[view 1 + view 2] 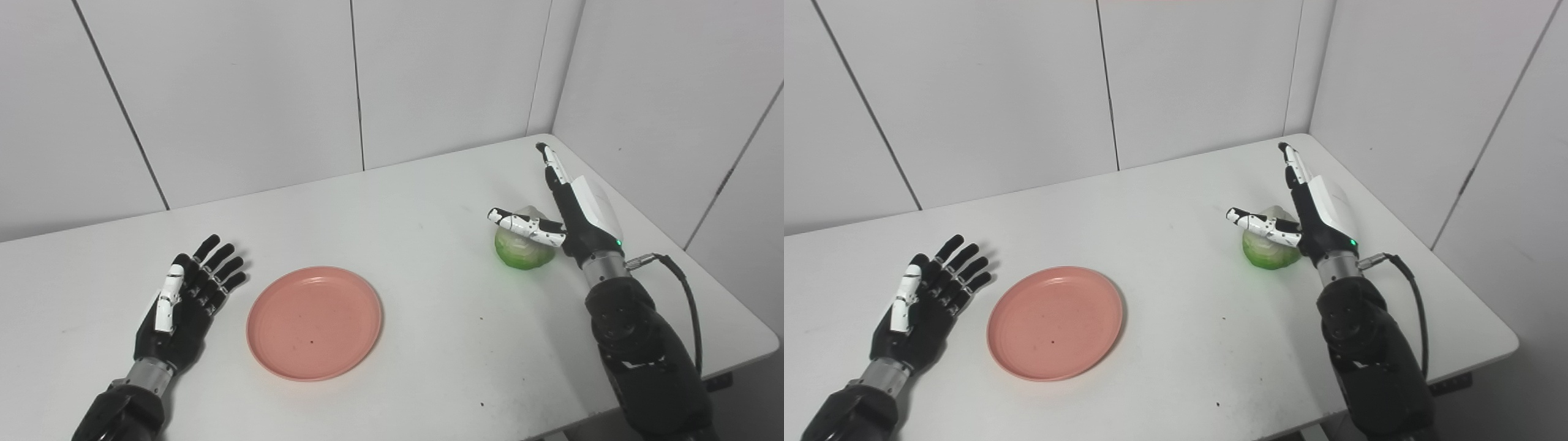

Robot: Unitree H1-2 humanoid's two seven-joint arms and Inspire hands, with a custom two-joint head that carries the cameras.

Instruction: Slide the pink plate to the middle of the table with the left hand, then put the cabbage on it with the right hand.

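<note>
A round pink plate [314, 322] lies flat on the white table [416, 202], left of the middle. My left hand [184, 300] rests open and palm up just left of the plate, a small gap between them. A green cabbage [522, 251] sits on the table at the right. My right hand [569, 205] is open next to it, fingers stretched toward the far corner and the thumb reaching across the cabbage's top. It holds nothing.
White wall panels close the table at the back and right. The table's right edge [723, 288] runs close behind my right arm. A black cable [686, 294] loops from the right wrist.
</note>
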